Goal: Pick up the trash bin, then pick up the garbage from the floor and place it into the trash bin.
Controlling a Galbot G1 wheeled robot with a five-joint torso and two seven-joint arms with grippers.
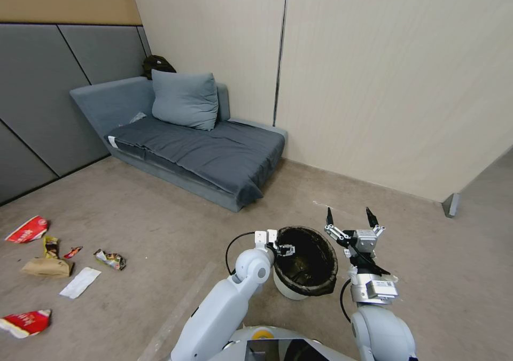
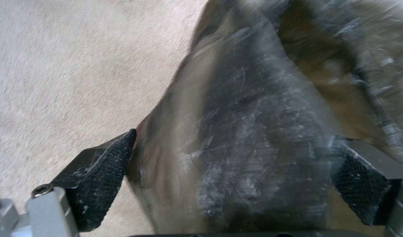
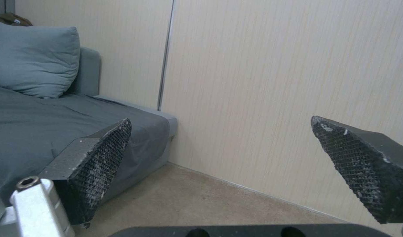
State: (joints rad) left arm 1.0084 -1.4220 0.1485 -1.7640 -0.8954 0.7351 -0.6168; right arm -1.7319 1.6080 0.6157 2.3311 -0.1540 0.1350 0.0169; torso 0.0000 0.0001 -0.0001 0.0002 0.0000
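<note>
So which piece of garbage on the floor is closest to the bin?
The crumpled silvery wrapper; the other pieces all lie farther left of the bin.

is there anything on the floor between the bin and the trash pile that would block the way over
Nothing visible does. The trash bin sits at the left gripper, the garbage lies scattered to the robot's left, and the floor between them is bare carpet. The sofa stands farther back by the wall, off that path.
</note>
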